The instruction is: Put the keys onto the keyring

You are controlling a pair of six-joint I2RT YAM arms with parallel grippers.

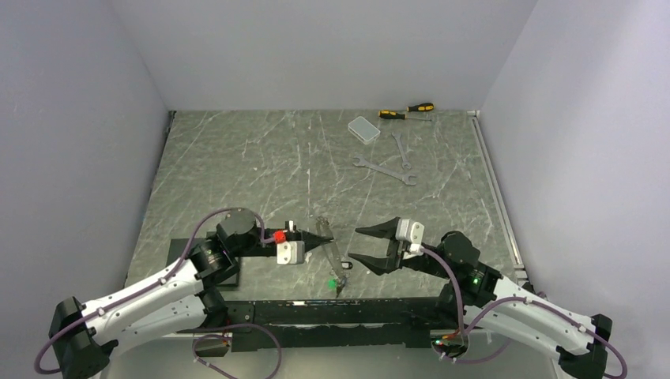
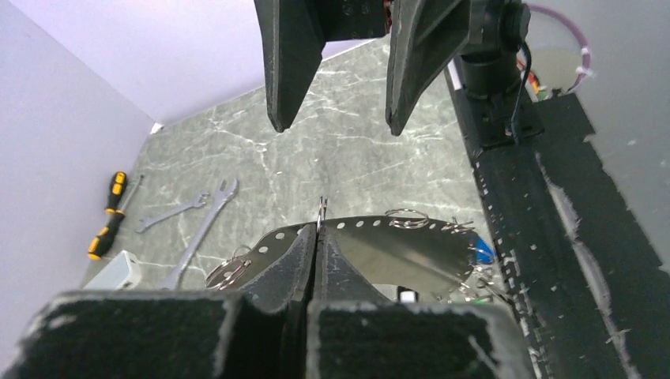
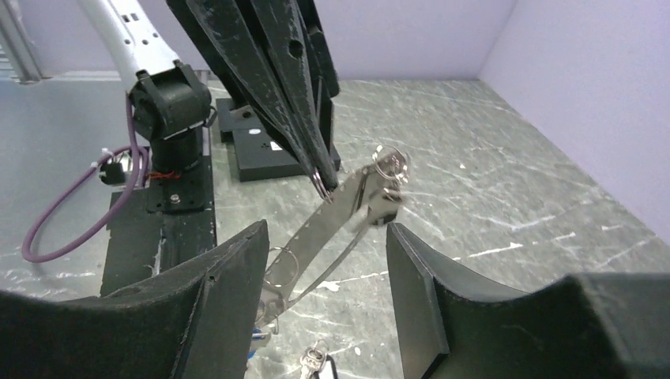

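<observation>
Keys (image 3: 314,362) blurry, cut off at frame bottom. Left gripper (image 3: 322,184) pinched tight on keyring (image 3: 344,204), a thin shiny perforated metal band. Right gripper (image 3: 325,230) spread wide, empty.

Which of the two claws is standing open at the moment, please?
The right claw: its jaws are spread wide apart. The left claw is pinched shut on the thin metal band of the keyring.
</observation>
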